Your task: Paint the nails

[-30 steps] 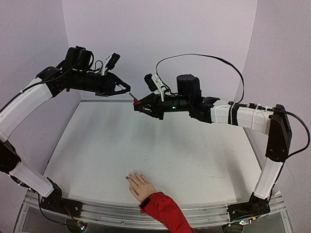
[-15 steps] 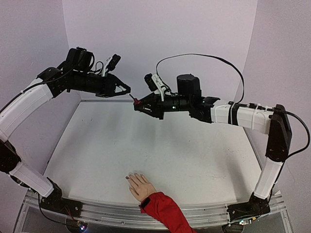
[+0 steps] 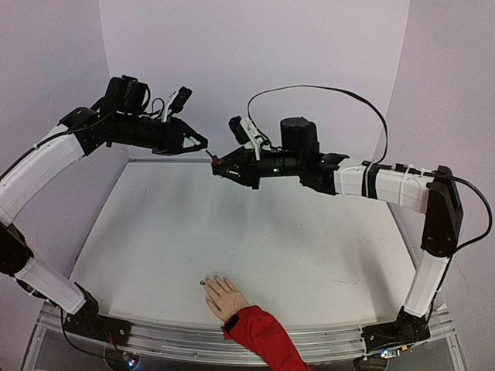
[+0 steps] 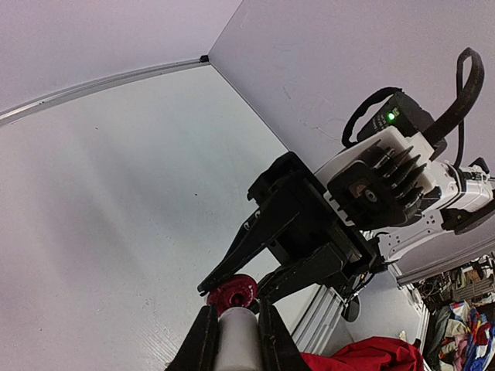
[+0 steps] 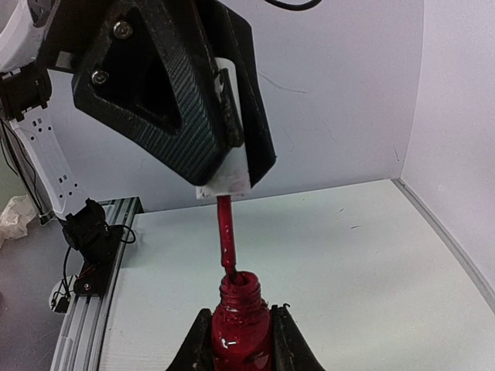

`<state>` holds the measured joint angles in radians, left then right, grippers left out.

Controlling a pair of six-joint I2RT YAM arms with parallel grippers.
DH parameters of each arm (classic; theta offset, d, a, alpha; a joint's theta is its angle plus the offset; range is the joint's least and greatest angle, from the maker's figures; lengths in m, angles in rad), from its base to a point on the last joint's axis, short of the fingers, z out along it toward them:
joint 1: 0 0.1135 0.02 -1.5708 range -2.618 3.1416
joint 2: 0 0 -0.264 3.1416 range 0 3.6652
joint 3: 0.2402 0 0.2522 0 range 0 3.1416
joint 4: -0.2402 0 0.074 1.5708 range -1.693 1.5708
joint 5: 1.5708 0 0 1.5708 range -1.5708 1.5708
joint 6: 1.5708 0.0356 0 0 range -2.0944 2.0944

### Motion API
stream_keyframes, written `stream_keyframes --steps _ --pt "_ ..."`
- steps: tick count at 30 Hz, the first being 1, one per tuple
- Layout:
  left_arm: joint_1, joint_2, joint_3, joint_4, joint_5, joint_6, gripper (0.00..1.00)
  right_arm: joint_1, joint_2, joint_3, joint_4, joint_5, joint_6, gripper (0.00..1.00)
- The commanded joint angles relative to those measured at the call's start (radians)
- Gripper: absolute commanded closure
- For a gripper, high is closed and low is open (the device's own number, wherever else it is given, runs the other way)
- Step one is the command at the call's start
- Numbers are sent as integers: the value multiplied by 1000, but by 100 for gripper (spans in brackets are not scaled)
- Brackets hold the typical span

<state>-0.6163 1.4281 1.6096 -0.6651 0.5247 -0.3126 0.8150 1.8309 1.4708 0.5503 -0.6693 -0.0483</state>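
Observation:
A small beige mannequin hand (image 3: pixel 223 294) with a red sleeve (image 3: pixel 263 338) lies at the table's near edge; its nails (image 3: pixel 209 281) are too small to judge. High above the far table, my left gripper (image 3: pixel 203 144) is shut on the white cap (image 4: pixel 236 340) of the polish brush (image 5: pixel 225 229). My right gripper (image 3: pixel 219 165) is shut on the open dark-red polish bottle (image 5: pixel 240 331). The brush tip sits in the bottle's neck. The bottle's mouth also shows in the left wrist view (image 4: pixel 234 293).
The white table (image 3: pixel 255 239) has purple walls at the back and both sides. A metal rail (image 3: pixel 186 340) runs along the near edge. The right arm's black cable (image 3: pixel 325 89) loops above it.
Both grippers have stayed almost still; the right gripper with the bottle has crept slightly left towards the brush.

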Motion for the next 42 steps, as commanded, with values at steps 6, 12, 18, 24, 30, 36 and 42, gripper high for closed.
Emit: stream_keyframes --steps 6,12,18,24,30,36,42 --pt "3 -6 -4 11 22 14 100 14 4 66 56 -31 -1 100" --pt "3 -3 -7 11 15 17 100 16 7 74 56 -32 -1 100" --pt "2 -2 -7 1 19 26 100 21 12 81 56 -18 -3 100" --pt "-11 8 -7 -35 -5 53 100 21 23 103 53 14 0 100" --pt "-42 23 9 -89 -90 88 100 28 43 132 37 44 -15 100" --pt "-61 31 20 -115 -170 88 100 49 65 151 28 174 -49 100" --pt "-71 70 53 -182 -296 54 100 150 62 110 115 641 -201 100"
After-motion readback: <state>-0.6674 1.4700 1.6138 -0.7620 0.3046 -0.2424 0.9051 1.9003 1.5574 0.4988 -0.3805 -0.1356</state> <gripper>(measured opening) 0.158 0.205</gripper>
